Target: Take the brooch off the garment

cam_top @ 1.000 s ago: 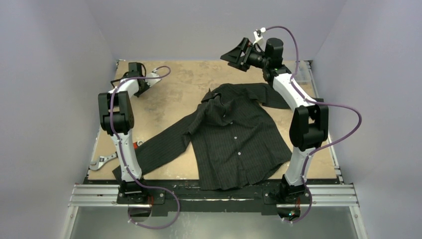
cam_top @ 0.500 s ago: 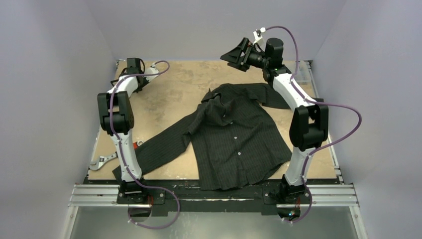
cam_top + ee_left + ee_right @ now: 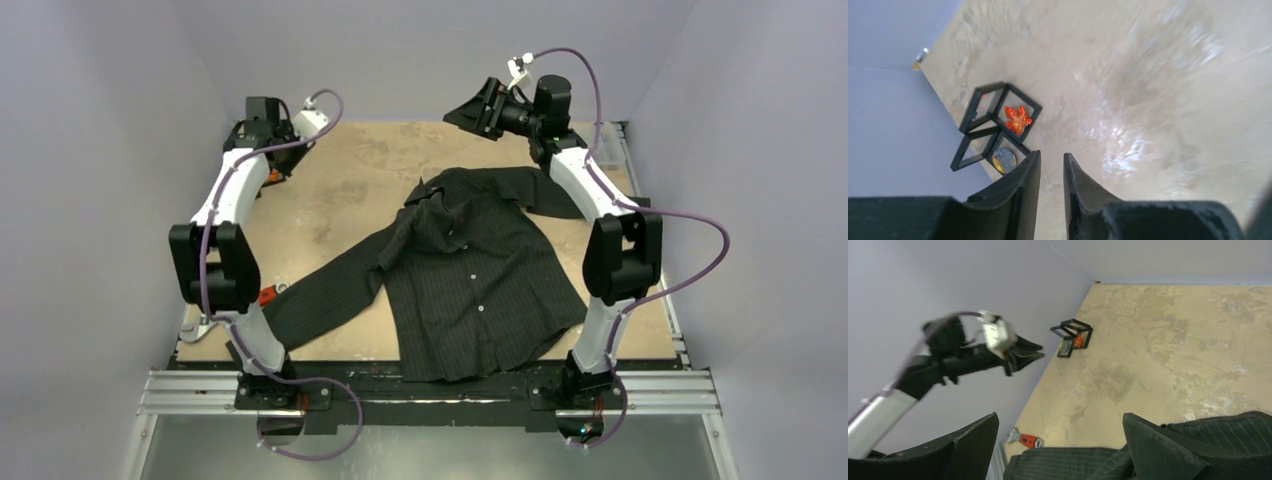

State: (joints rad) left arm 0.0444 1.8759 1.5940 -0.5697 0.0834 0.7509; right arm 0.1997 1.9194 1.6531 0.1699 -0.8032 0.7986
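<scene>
The garment [image 3: 470,280], a black pinstriped shirt with white buttons, lies spread across the middle of the table; its edge shows at the bottom of the right wrist view [image 3: 1073,465]. An orange leaf-shaped brooch [image 3: 1017,119] lies inside a black frame box [image 3: 998,102] at the back left corner, also seen in the right wrist view [image 3: 1078,340]. My left gripper [image 3: 1052,155] hangs above the table beside that box, jaws a narrow gap apart and empty. My right gripper [image 3: 1059,416] is wide open and empty, raised at the back [image 3: 465,108] beyond the collar.
A second black frame [image 3: 1005,157] holding a round iridescent piece touches the first. A red-handled silver wrench [image 3: 200,325] lies at the front left near the sleeve. Lilac walls close in the table.
My left arm has lifted away from the frame boxes. The right arm and the shirt have not moved.
</scene>
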